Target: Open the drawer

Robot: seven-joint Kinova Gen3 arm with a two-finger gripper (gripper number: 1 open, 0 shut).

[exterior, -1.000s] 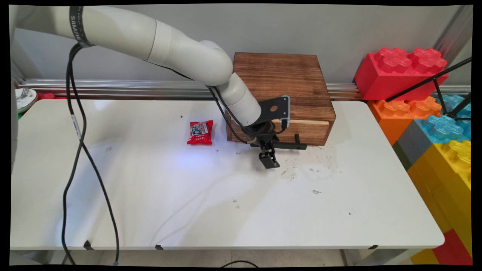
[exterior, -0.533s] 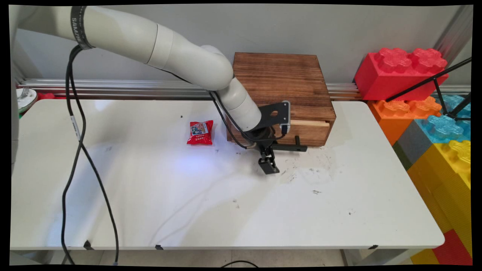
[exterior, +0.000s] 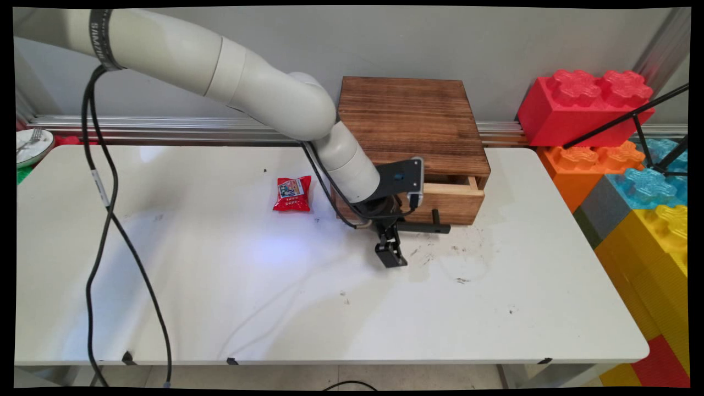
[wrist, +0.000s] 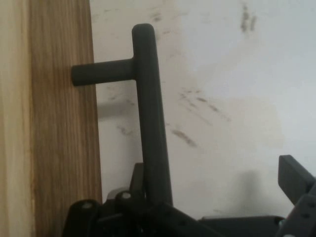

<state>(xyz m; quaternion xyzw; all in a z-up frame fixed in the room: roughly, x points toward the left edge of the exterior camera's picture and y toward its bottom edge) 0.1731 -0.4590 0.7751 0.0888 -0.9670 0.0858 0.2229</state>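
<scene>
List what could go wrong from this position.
The handle lies against one side of the open hand, not clamped, so it may slip off. The drawer is partly out of the wooden box; a skewed pull might jam it or drag the box. The hand hangs low and could scrape the table.

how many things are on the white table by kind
wooden drawer box: 1
red snack packet: 1
total: 2, on the white table
</scene>
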